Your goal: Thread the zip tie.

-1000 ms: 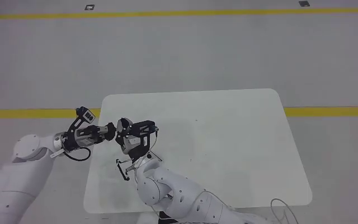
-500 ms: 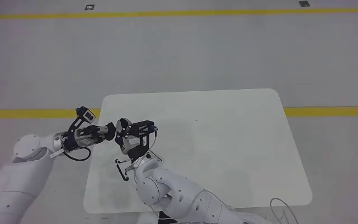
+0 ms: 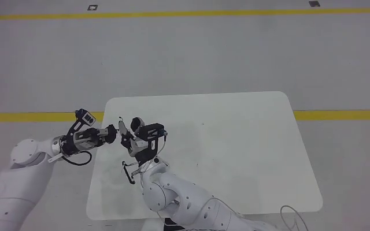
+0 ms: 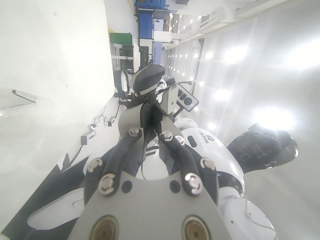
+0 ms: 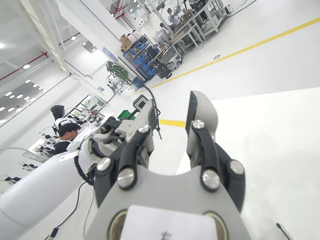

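A: Where is the thin black plastic zip tie (image 5: pixel 159 132)?
B: Above the left edge of the white rounded table (image 3: pixel 243 150), pinched in the left gripper (image 4: pixel 152 106), whose 2 fingers press together on it.
A: And the right gripper (image 5: pixel 173 103)?
B: Slightly open, holding nothing. The strap runs just beside 1 of its fingers (image 5: pixel 145 122).

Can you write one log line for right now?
left gripper: shut on thin black plastic zip tie | right gripper: open, close by | both over edge of white table
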You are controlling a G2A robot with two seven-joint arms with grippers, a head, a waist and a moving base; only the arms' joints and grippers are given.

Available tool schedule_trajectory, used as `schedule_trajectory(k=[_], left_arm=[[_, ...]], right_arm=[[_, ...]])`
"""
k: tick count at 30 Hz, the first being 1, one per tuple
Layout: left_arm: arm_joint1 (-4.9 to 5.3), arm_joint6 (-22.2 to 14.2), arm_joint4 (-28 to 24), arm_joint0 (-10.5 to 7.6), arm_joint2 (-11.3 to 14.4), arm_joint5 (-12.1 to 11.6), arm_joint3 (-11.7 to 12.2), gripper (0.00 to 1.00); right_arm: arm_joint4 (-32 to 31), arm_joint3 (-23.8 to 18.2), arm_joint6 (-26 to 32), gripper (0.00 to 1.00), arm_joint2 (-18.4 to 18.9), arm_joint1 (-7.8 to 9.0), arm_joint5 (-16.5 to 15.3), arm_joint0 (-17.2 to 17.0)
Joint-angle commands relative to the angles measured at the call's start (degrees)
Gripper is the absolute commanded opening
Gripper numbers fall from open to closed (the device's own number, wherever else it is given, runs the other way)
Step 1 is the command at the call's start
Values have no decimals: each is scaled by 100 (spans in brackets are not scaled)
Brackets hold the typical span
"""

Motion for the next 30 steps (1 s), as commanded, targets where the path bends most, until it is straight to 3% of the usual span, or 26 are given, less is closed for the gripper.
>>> schedule_trajectory(k=[1,10,19,21,26,30], left_arm=[[-5,8,-38,12,-28,-5,12,0],[-8,-45,-199,84,-255,19,-70,0],[-8,-45,-199,84,-255,19,-70,0],[-26,185,-267,63,-250,70,-85,0],[-100,121,-1295,-54,-277,601,246,0],[-158,-64,-1787,-160,-216,930,489,0]], right_arm=[[-142,-37,27,100,27,22,-34,-33],[-956,-153,219,100,240,95,13,-208],[-966,-163,221,100,253,96,13,-217],[-966,-163,221,100,253,96,13,-217],[-2462,172,-621,100,432,157,13,-263],[-3844,443,-854,100,472,133,13,-319]])
